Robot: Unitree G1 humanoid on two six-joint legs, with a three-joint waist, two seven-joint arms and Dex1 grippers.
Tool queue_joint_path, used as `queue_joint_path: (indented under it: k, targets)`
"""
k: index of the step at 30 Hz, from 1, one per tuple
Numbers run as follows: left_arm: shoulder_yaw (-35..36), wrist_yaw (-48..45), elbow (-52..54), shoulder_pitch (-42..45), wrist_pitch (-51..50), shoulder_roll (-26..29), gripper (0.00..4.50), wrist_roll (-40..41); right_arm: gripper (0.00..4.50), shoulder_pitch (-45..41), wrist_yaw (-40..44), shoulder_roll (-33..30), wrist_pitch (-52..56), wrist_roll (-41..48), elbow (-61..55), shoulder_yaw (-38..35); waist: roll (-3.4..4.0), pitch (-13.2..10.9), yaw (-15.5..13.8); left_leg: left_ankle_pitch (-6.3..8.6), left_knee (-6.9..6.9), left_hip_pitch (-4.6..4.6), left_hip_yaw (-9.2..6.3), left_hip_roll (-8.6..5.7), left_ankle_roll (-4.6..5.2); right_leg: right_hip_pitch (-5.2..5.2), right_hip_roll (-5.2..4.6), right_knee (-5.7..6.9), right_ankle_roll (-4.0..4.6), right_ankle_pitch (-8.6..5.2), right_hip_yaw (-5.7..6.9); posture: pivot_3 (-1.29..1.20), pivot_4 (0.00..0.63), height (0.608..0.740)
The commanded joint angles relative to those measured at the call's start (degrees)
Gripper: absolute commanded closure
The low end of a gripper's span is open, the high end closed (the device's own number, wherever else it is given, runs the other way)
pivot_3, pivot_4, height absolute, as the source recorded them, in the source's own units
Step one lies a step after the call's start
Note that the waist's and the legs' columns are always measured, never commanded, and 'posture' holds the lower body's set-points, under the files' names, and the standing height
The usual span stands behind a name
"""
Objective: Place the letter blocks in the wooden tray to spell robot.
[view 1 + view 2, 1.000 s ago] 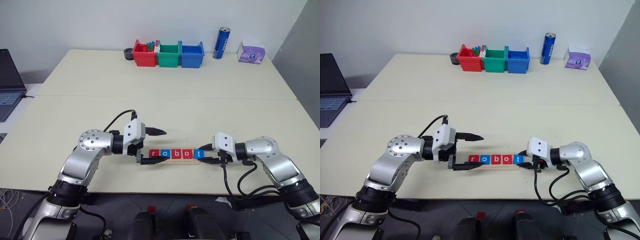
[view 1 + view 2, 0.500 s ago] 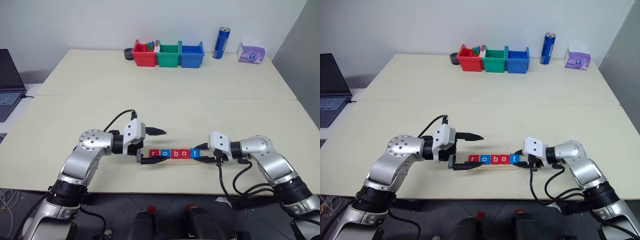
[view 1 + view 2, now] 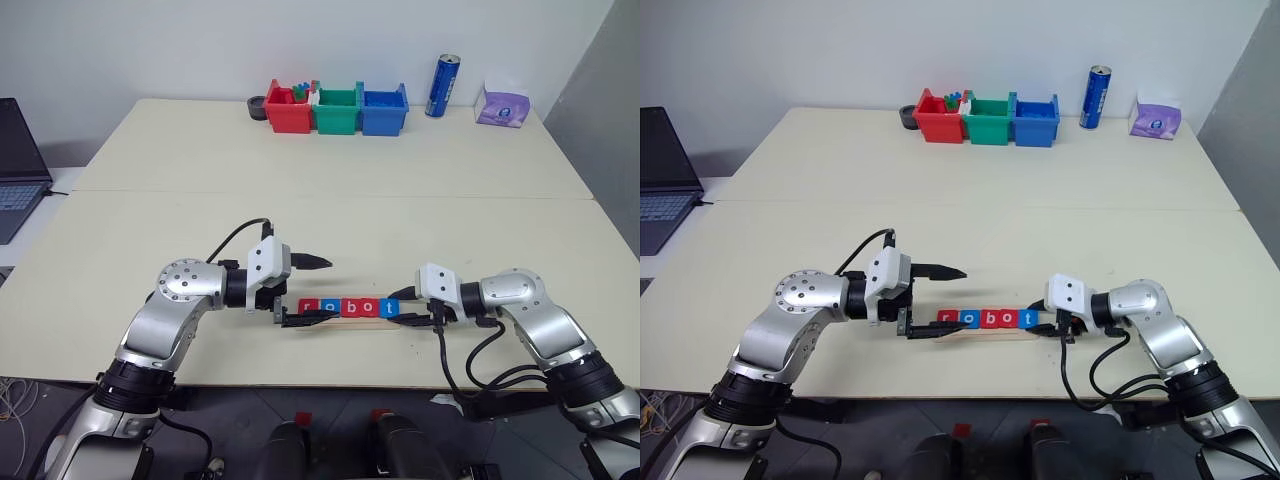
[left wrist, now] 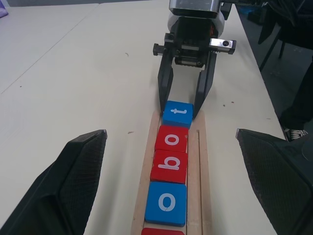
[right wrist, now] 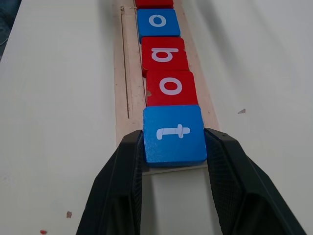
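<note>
Five letter blocks (image 3: 349, 307) fill the wooden tray (image 4: 199, 166); right gripper (image 5: 173, 161) pinches its end blue "t" block (image 5: 174, 134), left gripper (image 3: 312, 293) spread wide at the tray's other end.

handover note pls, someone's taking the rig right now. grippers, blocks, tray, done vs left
Right gripper: shut on the blue t block, its fingers on both sides of it, at the right end of the wooden tray.
Left gripper: open, holding nothing, at the tray's left end.
Blocks: all five sit in a row in the tray near the table's front edge, reading r-o-b-o-t: red r, blue o, red b, red o, blue t.
Done: the word is spelled.
Left: release the t block and pull both arms back, probably without nudging the row.
</note>
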State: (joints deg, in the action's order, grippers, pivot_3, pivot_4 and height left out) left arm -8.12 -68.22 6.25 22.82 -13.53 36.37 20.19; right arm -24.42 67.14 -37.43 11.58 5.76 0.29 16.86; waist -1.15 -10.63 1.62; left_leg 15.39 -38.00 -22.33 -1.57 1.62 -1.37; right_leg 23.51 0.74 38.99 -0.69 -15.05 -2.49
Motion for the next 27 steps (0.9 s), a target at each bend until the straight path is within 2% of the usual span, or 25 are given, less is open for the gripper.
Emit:
queue_joint_path:
  k: [1,8,9,15,27]
  targets:
    - [0.7,0.0,1.2,0.6,0.6,0.1,0.0,0.3,2.69,-1.3,0.5,-0.1,-0.7,0.4,-0.7,-0.7,0.0,0.0,0.0,0.0,0.0,0.0,0.0,0.0,0.0,0.0,0.0,0.0,0.0,0.0,0.0,0.0,0.15,0.74]
    - [0.5,0.2,0.7,0.5,1.1,-0.1,0.0,0.0,0.26,-1.7,0.1,0.1,0.1,1.1,-0.6,-1.8,0.0,0.0,0.0,0.0,0.0,0.0,0.0,0.0,0.0,0.0,0.0,0.0,0.03,0.01,0.0,0.0,0.15,0.74]
    - [0.4,0.2,0.6,0.5,1.1,-0.2,0.0,-0.1,0.03,-1.9,-0.1,0.2,0.4,1.3,-0.6,-2.0,0.0,0.0,0.0,0.0,0.0,0.0,0.0,0.0,0.0,0.0,0.0,0.0,0.03,0.02,0.0,0.0,0.15,0.74]
    - [0.3,0.2,0.1,0.5,1.6,-0.6,0.0,-0.3,0.03,-2.6,-1.0,-0.4,3.3,2.8,-0.7,-4.5,0.0,0.0,0.0,0.0,-0.01,0.0,-0.01,0.0,0.0,0.0,0.0,0.01,0.04,0.02,0.01,0.0,0.15,0.74]
    - [0.2,-0.2,-0.3,0.9,1.6,-0.7,0.0,-0.4,0.03,-1.1,-1.6,-0.5,2.3,1.8,-0.5,-3.9,0.0,0.0,0.0,0.0,-0.01,0.0,0.0,0.0,0.0,0.0,0.0,0.0,0.04,0.02,0.0,0.0,0.15,0.74]
